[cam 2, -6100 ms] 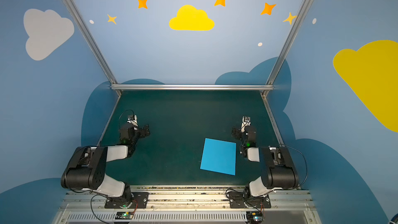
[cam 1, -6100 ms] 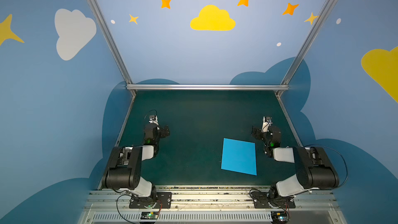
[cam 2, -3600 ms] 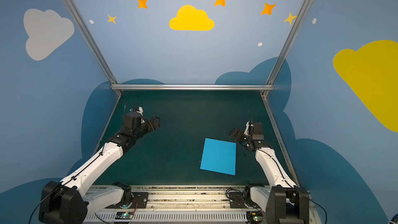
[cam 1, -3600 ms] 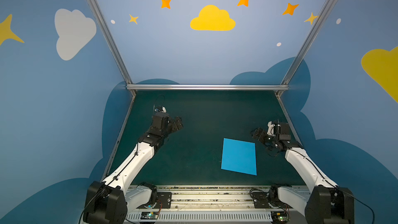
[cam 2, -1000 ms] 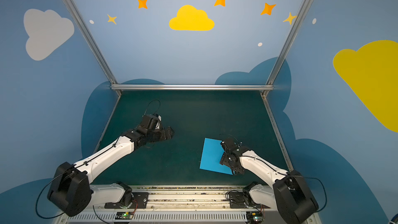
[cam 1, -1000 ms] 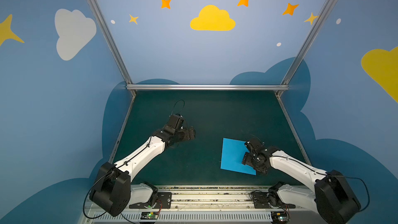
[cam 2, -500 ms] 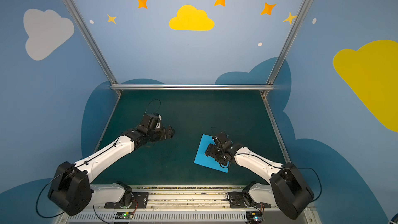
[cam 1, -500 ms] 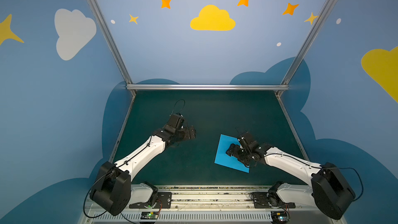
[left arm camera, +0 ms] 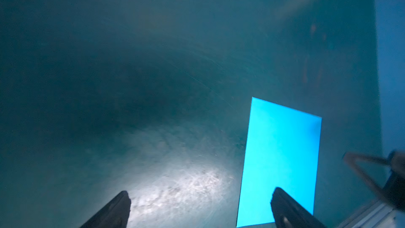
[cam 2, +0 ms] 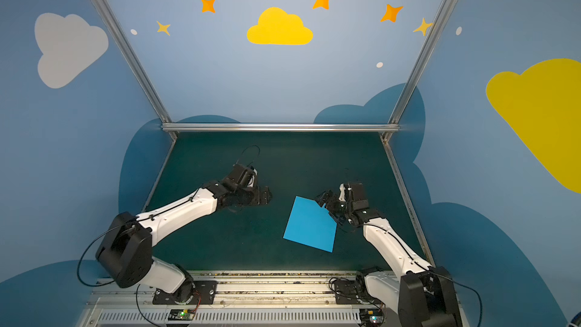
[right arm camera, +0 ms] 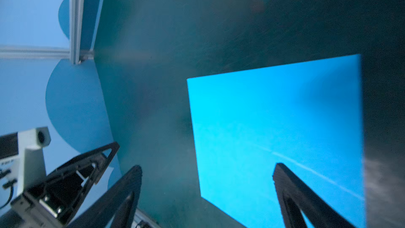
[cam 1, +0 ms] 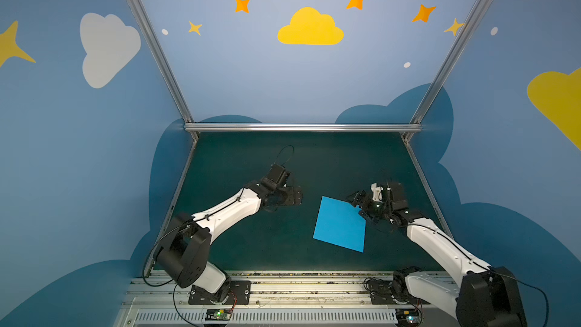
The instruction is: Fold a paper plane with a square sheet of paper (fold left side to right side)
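Judging the square sheet of paper (cam 1: 341, 226), lower right in a top view, flimsy and slippery, we would pinch its left edge; left fingers (left arm camera: 114, 209) and right fingers (right arm camera: 287, 189) gape, holding nothing

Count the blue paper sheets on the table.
1. The square sheet of paper lies flat on the green table, right of centre in both top views, beside the open right gripper. Any sheet stacked exactly beneath would not show.

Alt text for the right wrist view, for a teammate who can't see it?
A bright sky-blue square sheet of paper lies flat on the dark green table. The open right hand hangs near it, one black finger showing against the sheet, the other against bare table.
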`<action>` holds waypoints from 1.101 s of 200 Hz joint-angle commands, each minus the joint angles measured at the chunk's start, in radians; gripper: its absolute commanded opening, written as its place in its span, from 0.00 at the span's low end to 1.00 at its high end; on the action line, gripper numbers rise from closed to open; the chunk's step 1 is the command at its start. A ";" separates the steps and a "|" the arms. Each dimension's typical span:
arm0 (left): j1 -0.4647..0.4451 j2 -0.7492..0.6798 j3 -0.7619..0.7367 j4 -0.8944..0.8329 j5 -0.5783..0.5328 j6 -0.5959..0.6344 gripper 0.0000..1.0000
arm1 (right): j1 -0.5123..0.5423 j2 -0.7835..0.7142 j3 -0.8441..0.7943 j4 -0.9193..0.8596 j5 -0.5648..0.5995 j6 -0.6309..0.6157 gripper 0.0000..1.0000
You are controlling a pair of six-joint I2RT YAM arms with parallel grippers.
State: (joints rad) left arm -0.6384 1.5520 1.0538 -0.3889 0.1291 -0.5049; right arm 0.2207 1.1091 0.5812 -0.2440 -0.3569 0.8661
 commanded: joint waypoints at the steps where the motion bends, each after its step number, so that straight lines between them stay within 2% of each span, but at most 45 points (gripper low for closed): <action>1: -0.075 0.089 0.064 -0.071 -0.049 0.037 1.00 | -0.101 0.014 -0.012 -0.091 -0.025 -0.125 0.96; 15: -0.119 0.153 0.102 -0.083 -0.076 0.039 1.00 | -0.144 0.041 0.021 -0.145 -0.001 -0.191 0.97; 35: -0.172 0.248 0.163 -0.093 -0.097 0.045 1.00 | -0.203 0.092 0.052 -0.177 -0.031 -0.271 0.97; 58: -0.229 0.345 0.248 -0.147 -0.158 0.070 1.00 | -0.273 0.124 0.016 -0.084 -0.123 -0.289 0.88; 82: -0.274 0.410 0.309 -0.198 -0.255 0.095 1.00 | -0.300 0.172 0.030 -0.069 -0.180 -0.329 0.81; 125: -0.296 0.460 0.328 -0.233 -0.346 0.106 1.00 | -0.310 0.260 0.048 -0.055 -0.200 -0.373 0.75; 182: -0.295 0.487 0.293 -0.215 -0.359 0.110 1.00 | -0.297 0.383 0.042 0.008 -0.240 -0.386 0.63; 220: -0.295 0.500 0.286 -0.206 -0.358 0.111 1.00 | -0.244 0.399 -0.001 0.062 -0.232 -0.352 0.63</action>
State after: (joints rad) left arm -0.9379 2.0102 1.3697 -0.5755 -0.1963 -0.4038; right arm -0.0597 1.4822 0.6132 -0.2127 -0.5987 0.5003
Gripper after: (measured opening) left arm 0.998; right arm 0.627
